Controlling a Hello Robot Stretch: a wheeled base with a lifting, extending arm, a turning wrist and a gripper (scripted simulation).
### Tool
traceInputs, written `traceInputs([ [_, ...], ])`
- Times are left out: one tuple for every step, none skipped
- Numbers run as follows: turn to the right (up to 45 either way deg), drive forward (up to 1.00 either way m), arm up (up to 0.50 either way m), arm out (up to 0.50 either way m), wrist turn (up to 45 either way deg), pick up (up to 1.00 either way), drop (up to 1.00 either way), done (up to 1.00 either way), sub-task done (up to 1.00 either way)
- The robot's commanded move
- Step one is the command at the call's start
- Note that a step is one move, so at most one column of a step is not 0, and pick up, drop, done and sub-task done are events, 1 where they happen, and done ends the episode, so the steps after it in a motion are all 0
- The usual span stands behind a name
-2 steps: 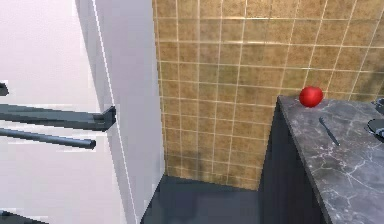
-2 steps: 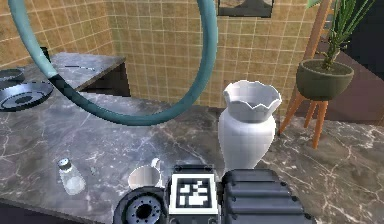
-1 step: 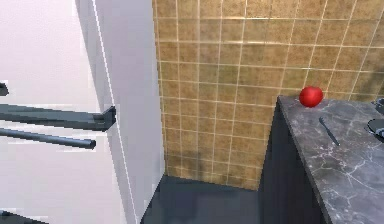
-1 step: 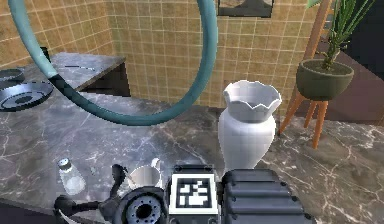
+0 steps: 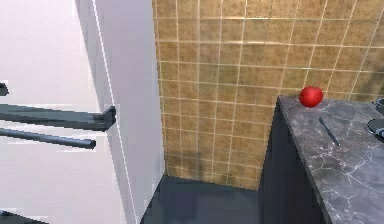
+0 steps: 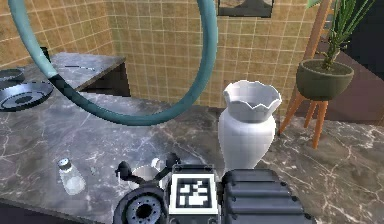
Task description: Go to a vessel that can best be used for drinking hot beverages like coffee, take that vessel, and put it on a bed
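Since we cannot tell whether our gripper (image 6: 148, 172) holds anything, and it sits between the shaker (image 6: 70, 178) on the left and the vase (image 6: 250, 125), any swing could topple either.

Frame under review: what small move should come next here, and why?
Probably stay at this counter and work on the white cup at the gripper's fingers, I think: the marble counter bears a white vase, a small shaker and, in the forward view, a red apple, but only the cup is a coffee vessel.

No words, numbers or signs can be read. The white square (image 6: 196, 194) just beside the pincer (image 6: 150, 171) bears only black marks.
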Motion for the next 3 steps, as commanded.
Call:
traceInputs([
  [0.0,0.00,-0.16,0.00,0.0,0.00,0.00,0.00,0.00],
  [0.0,0.00,0.00,0.00,0.0,1.00,0.00,0.00,0.00],
  [0.0,0.00,0.10,0.00,0.0,0.00,0.00,0.00,0.00],
])
